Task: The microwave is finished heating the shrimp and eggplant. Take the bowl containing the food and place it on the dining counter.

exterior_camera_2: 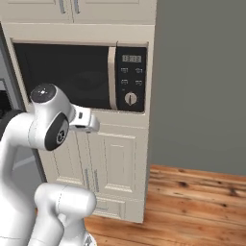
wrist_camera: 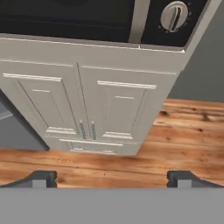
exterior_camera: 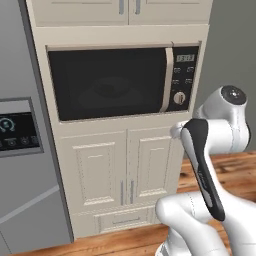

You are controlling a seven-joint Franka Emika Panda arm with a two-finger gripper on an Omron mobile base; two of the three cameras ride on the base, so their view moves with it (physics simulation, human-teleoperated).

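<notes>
The jaws (wrist_camera: pixel 111 178) stand wide apart with nothing between them; in the hand view the two dark tips rise at the bottom, pointing down past the microwave (exterior_camera: pixel 120 82) toward the cream cabinet doors (wrist_camera: pixel 87 105) below it and the wooden floor (wrist_camera: pixel 183 131) at their foot. The hand hangs in front of and just below the microwave's lower right corner, under the dial (wrist_camera: pixel 173 16) on the black button panel (exterior_camera_2: pixel 131 77).

The microwave door is shut — its long pale handle (exterior_camera: pixel 167 80) runs upright between the dark glass and the panel. Behind the glass only a faint round shape shows; I judge it to be the bowl with the food on the turntable, though the tint is too dark to make out the eggplant or shrimp. To the microwave's left stands the grey fridge (exterior_camera: pixel 20 150) with its touch panel.

The door has to come open first, by that handle. The bowl is likely stiff, light and smooth-walled, so it could slip in a thin pinch, and being shallow it would spill loose food if tipped — a hold on the rim at the side nearest the opening, kept level, looks safest
</notes>
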